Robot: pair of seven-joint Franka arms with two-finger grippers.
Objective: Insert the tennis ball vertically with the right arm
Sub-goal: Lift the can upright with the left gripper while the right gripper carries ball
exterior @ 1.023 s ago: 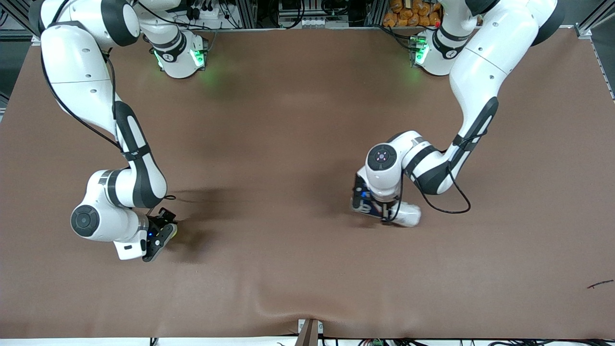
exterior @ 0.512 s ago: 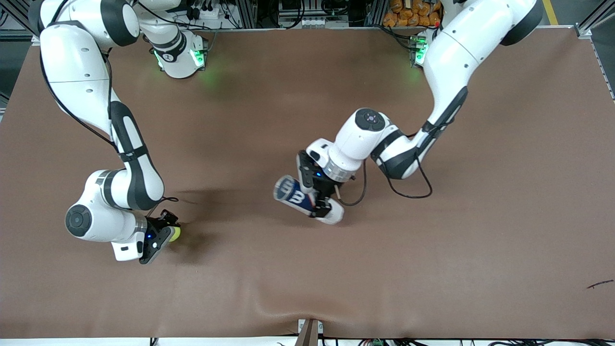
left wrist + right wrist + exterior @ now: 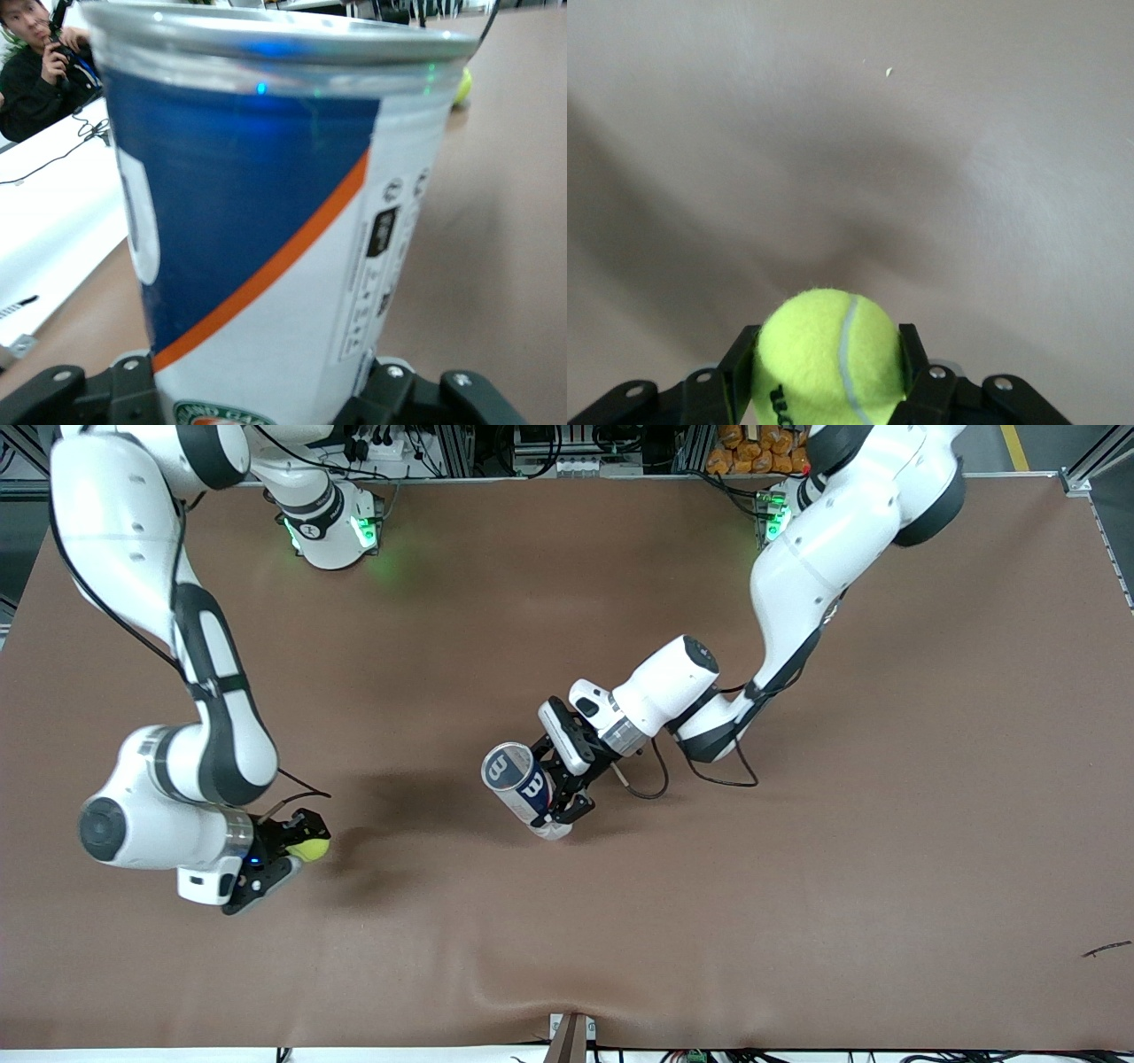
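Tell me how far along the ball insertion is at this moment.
Done: the right tool is shut on the tennis ball, and the left tool is shut on the ball can, held tilted over mid-table with its open mouth showing. In hand: both are held up, well apart. Left: bring the ball over the can's mouth and lower it in.

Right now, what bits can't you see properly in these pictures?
- Inside of the can: front view shows its open top only at a slant; whether anything is inside cannot be told.
- Can's base: the left wrist view cuts it off; it faces away in front view.
- Underside of the tennis ball: cut off in the right wrist view, partly covered by the right gripper in front view.
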